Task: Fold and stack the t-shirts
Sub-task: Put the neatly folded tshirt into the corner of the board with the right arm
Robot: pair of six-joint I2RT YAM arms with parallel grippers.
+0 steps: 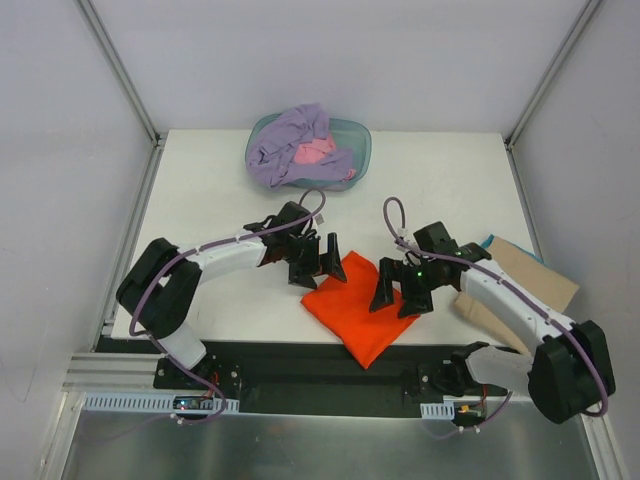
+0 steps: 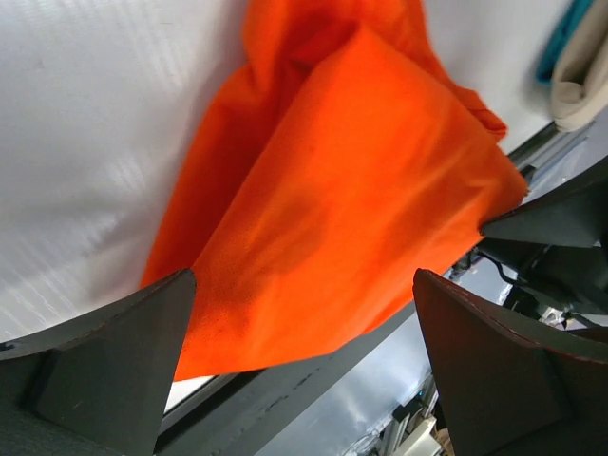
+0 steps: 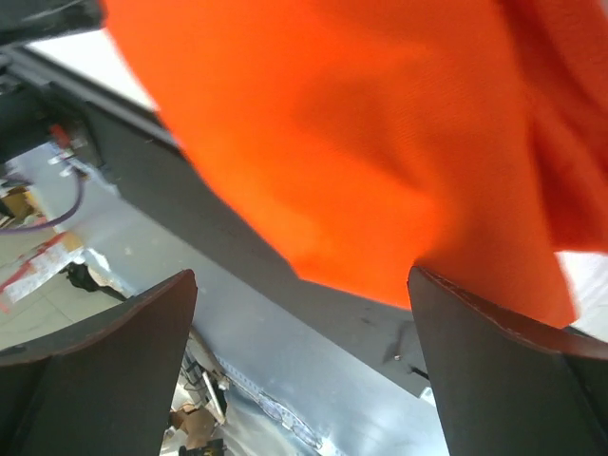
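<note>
The orange-red t-shirt (image 1: 352, 305) lies as a loosely folded diamond on the white surface (image 1: 220, 190) between the two arms, its near corner hanging over the front edge. It looks light, limp and quick to crease. I judge it best pinched at a doubled edge or corner on each side, not mid-panel. The lavender t-shirt (image 1: 285, 150) and the pink t-shirt (image 1: 315, 152) sit bunched in the teal tub (image 1: 362, 138) at the back. The left tool (image 1: 318, 270) and the right tool (image 1: 395, 300) are spread wide at the shirt's sides, holding nothing.
</note>
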